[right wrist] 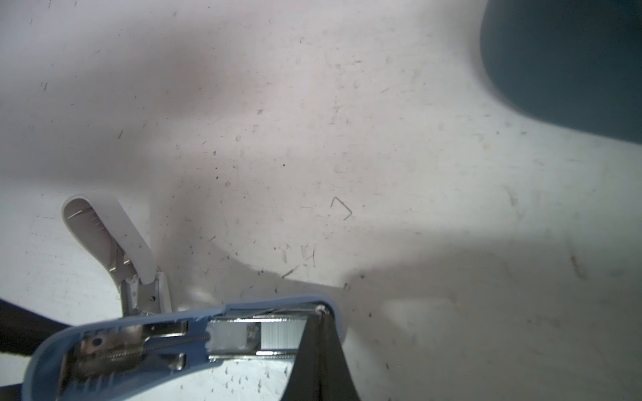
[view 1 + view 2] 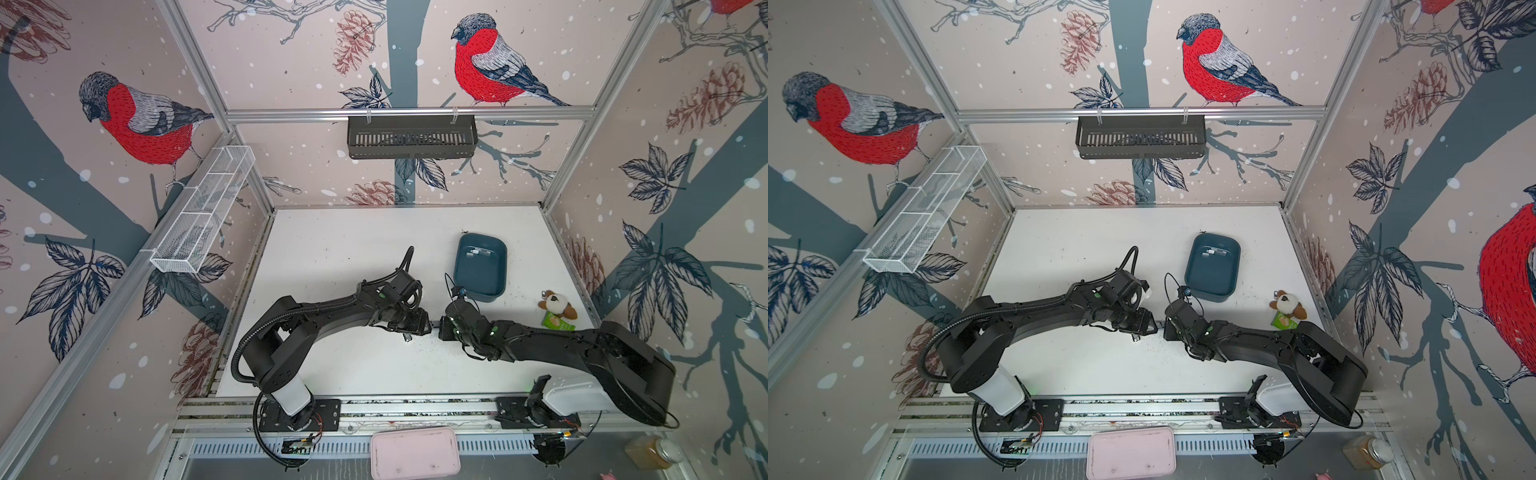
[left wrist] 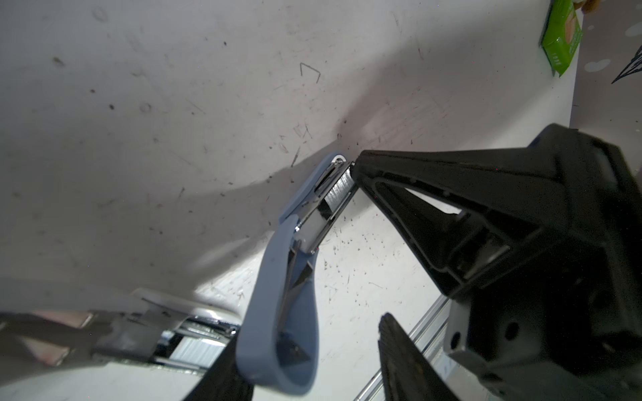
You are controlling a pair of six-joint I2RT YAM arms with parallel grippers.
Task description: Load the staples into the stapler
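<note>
The light-blue stapler point(image 3: 278, 312) stands open, its magazine bared and a separate white stapler lying on the table. A silvery strip of staples point(image 1: 281, 335) lies in the magazine channel. My left gripper point(image 3: 312, 333) straddles the stapler's rear end; the body rests against one finger, with a clear gap to the other finger point(image 3: 406, 357). My right gripper point(image 1: 321, 312) is shut, its tips pressed on the front end of the magazine over the strip. In both top views the two grippers point(image 2: 424, 326) point(image 2: 440, 328) meet at mid-table and hide the stapler.
A teal tray point(image 2: 496, 286) behind the right gripper holds small light strips point(image 2: 478, 252). A plush toy point(image 2: 557, 305) and green box point(image 2: 555, 322) sit at the right edge. A single loose staple point(image 1: 342, 208) lies on the table. A pink container point(image 2: 415, 453) lies beyond the front rail.
</note>
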